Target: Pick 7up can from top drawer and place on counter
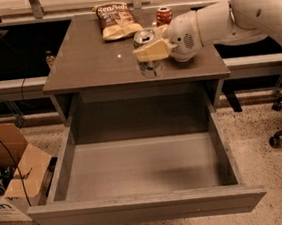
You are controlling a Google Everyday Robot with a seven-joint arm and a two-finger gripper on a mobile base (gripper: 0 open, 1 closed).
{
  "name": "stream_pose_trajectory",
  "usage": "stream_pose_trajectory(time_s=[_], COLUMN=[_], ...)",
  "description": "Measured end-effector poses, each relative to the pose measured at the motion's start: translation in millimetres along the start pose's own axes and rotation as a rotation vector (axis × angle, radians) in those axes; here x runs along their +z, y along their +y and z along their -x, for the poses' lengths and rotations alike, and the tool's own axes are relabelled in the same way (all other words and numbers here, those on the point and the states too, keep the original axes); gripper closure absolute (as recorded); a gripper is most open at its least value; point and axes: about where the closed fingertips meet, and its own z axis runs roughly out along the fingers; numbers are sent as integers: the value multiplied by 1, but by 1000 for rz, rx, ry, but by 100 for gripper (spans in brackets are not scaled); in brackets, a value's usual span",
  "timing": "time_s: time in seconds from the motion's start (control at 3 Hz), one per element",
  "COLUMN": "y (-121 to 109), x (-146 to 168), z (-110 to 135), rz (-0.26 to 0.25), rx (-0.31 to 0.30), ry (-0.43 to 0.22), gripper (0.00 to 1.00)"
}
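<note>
Metal 7up can (150, 69), shiny silver top. Smooth pale plastic gripper (149, 50) above counter (88, 64), clamped round can (arm shell (253, 7) glossy white). Counter smooth, slightly reflective. Floor of top drawer (137, 167) smooth, matt. Crinkly chip bag (116, 20).
</note>
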Motion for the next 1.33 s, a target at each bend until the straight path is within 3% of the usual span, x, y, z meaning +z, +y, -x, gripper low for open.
stream_pose_trajectory(time_s=[0.33,0.67,1.33], y=[0,-2,-27], x=[-1,2,32], z=[1,-9,3], rz=[-2,-30,-110], rx=[-2,39,84], ry=[-1,-16,-145], gripper=[100,100,100])
